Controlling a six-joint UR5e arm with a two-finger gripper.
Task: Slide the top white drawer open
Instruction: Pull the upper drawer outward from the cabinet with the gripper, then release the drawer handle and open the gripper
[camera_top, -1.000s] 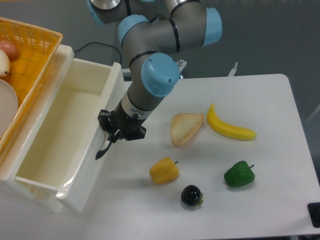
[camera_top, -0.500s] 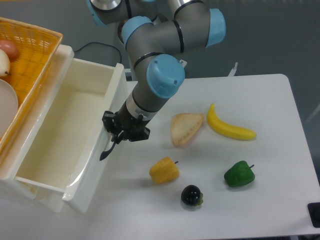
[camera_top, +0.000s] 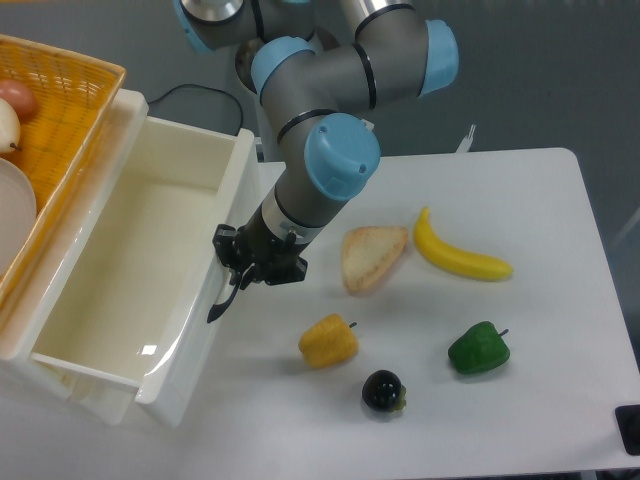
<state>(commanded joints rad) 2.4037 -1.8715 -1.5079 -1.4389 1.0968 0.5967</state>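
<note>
One gripper (camera_top: 238, 272) was clamped on the curved black handle (camera_top: 222, 302) of the top white drawer (camera_top: 130, 290), which stood pulled far out at the table's left; its fingertips were hidden.

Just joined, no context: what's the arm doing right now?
The gripper is clamped on the black handle of the top white drawer, pulling it out over the table. The drawer already stands far open and looks bare inside. Toy foods lie untouched to the right.
</note>
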